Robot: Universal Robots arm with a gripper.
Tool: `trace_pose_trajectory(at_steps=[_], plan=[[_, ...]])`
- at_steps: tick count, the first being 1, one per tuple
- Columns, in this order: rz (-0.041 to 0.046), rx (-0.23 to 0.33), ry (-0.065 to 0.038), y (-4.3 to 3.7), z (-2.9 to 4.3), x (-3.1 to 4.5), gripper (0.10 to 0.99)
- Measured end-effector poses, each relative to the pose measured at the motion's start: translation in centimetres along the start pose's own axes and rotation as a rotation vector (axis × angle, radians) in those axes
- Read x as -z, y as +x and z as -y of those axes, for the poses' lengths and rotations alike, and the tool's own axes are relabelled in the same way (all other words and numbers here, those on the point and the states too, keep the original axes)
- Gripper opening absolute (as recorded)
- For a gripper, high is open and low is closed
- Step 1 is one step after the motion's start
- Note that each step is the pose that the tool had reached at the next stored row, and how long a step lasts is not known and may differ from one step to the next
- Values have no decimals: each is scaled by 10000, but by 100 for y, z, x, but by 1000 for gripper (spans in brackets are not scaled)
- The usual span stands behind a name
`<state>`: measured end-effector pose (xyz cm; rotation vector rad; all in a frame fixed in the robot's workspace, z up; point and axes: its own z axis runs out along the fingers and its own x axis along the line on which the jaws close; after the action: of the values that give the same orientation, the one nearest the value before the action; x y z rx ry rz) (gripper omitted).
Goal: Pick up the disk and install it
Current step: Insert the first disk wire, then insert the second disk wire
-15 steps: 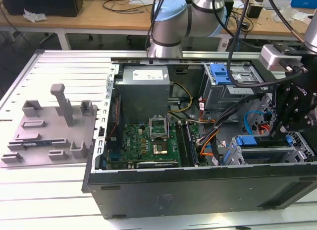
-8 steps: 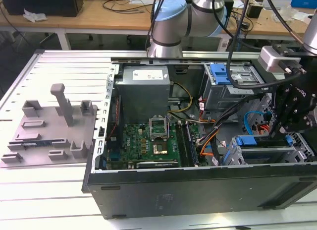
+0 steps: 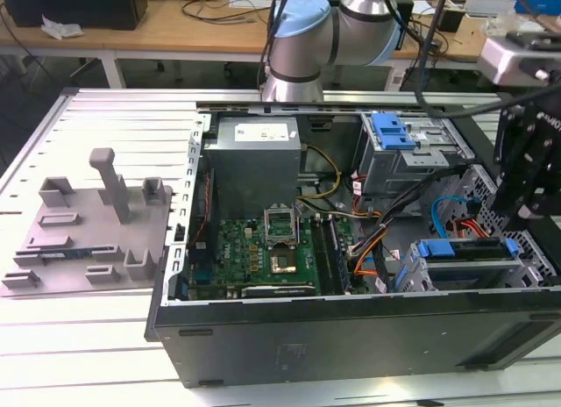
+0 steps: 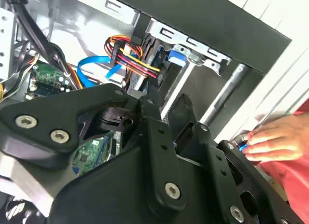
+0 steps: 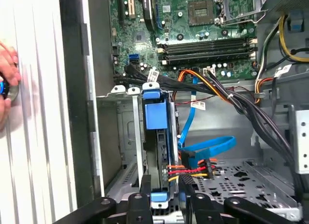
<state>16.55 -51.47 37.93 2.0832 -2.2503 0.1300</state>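
Exterior view, disk (image 3: 465, 249): standing on edge in the drive cage (image 3: 526, 258), lower right of the frame, blue carrier end toward the motherboard (image 3: 263, 249); looks seated or nearly so.
Exterior view, gripper (image 3: 526, 183): black, at the frame's right edge, just above the cage.
Exterior view, risk: a tilted carrier could bind on the cage rails under any further push.
Exterior view, hidden: tip of the gripper blends into the dark case (image 3: 351, 337) wall; contact with the disk impossible to judge.

Second wrist view, gripper (image 4: 171, 120): black linkages across the foreground, aimed at the cage.
Second wrist view, risk: orange-and-red cable bundle (image 4: 130, 57) and blue ribbon cable (image 4: 94, 64) close beside the slot; likely to snag or get pinched.
Second wrist view, hand (image 4: 270, 139): a person's, on the table (image 4: 289, 64) outside the case, on something blue; near the arm's path.
Second wrist view, hidden: most of the disk, behind the linkages.

First wrist view, disk (image 5: 155, 115): edge-on in the cage, blue tab facing the camera, cable bundle touching its side.
First wrist view, fingers: either side of the disk's near end; cannot tell whether clamped or clear.
First wrist view, hard to make out: whether the carrier has latched.
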Motion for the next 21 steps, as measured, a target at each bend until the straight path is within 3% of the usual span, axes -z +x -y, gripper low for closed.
trace_pose_trajectory(at_steps=[2, 21], plan=[[4, 0, 0, 3, 0, 29, 361], [1, 0, 0, 2, -3, 32, 361]])
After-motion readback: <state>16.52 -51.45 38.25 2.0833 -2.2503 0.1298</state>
